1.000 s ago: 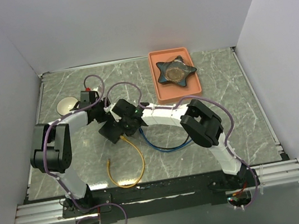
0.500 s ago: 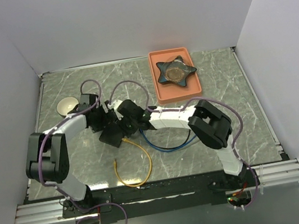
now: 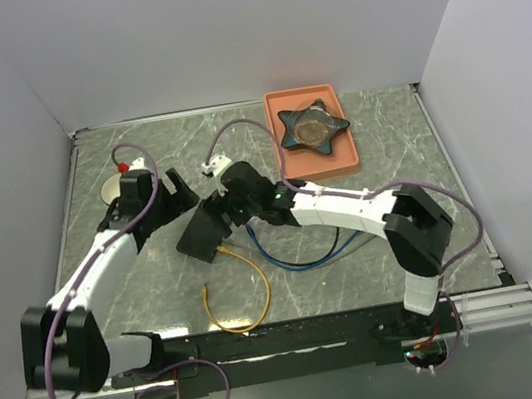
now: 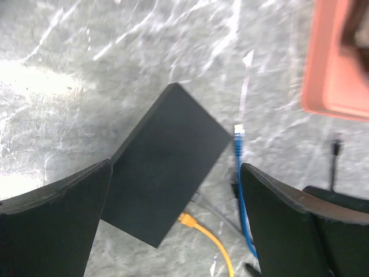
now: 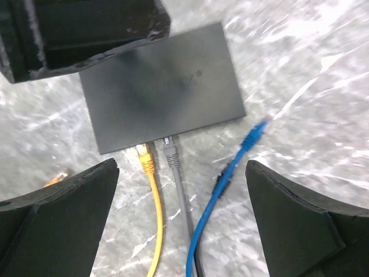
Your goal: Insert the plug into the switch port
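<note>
The flat black box [image 5: 164, 86] lies on the marble table, left of centre [image 3: 201, 238]. In the right wrist view a yellow plug [image 5: 144, 157] and a grey plug [image 5: 170, 151] sit side by side in the switch ports [image 5: 157, 140] along its near edge. A blue plug [image 5: 253, 135] lies loose on the table to the right of the box. My right gripper [image 5: 181, 167] hovers open over the cables, holding nothing. My left gripper [image 4: 176, 167] is open above the box [image 4: 164, 179], off its far left side [image 3: 176, 191]. The yellow plug [image 4: 187, 219] shows at the box edge there too.
An orange tray [image 3: 285, 161] at the back holds a dark star-shaped object [image 3: 313, 128]. A white cup [image 3: 114, 188] stands at the back left. The yellow cable [image 3: 256, 297] loops toward the front edge, and the blue cable [image 3: 296, 260] curves under my right arm.
Both grippers have opened and drawn back from the box. The left arm has stretched out to the left and the right arm's elbow has swung right. The yellow cable loop shifted slightly.
</note>
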